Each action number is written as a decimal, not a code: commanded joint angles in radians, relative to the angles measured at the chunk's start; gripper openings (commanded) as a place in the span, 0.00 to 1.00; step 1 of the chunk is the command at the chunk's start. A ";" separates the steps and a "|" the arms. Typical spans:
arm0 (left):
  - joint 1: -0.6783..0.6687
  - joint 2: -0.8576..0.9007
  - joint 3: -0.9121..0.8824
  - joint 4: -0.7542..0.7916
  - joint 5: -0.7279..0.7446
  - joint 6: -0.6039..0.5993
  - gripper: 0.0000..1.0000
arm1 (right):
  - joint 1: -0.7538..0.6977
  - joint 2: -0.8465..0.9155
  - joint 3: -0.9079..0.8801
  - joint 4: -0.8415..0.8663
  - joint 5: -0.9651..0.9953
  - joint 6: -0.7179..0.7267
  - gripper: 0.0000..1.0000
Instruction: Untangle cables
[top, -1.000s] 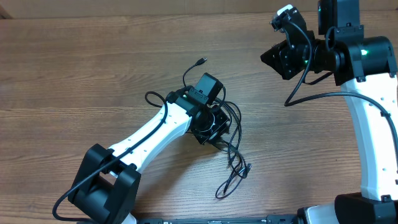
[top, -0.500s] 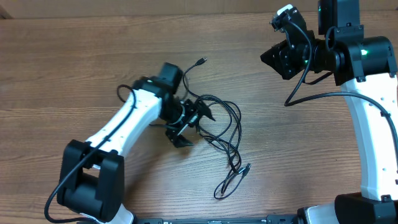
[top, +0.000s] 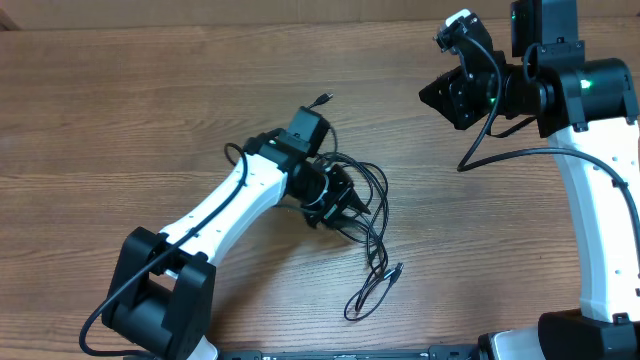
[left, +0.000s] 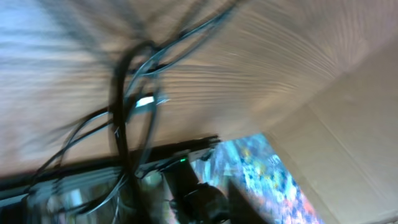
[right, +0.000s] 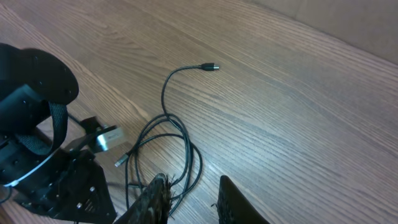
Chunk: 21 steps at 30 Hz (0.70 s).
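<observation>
While the left arm (top: 228, 203) lay stretched low over the worktop (top: 110, 120), left gripper (top: 338, 197) was above the cables (top: 374, 218) near the middle, cords looped below it, could not tell if wide or pinched, right gripper (right: 191, 194) hung well apart, slightly spread, holding nothing.

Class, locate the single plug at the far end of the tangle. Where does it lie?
In the overhead view the plug lies alone on the table, just beyond the tangled cables and the left gripper, near the middle.
</observation>
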 joint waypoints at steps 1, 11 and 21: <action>0.051 0.005 0.000 0.066 0.055 0.055 0.04 | -0.001 0.002 0.000 0.004 -0.008 0.001 0.24; 0.309 -0.005 0.093 0.086 0.505 0.529 0.04 | -0.001 0.002 0.000 -0.003 -0.010 -0.003 0.27; 0.425 -0.172 0.242 -0.060 0.510 0.747 0.04 | 0.000 0.006 -0.037 -0.121 -0.169 -0.010 0.50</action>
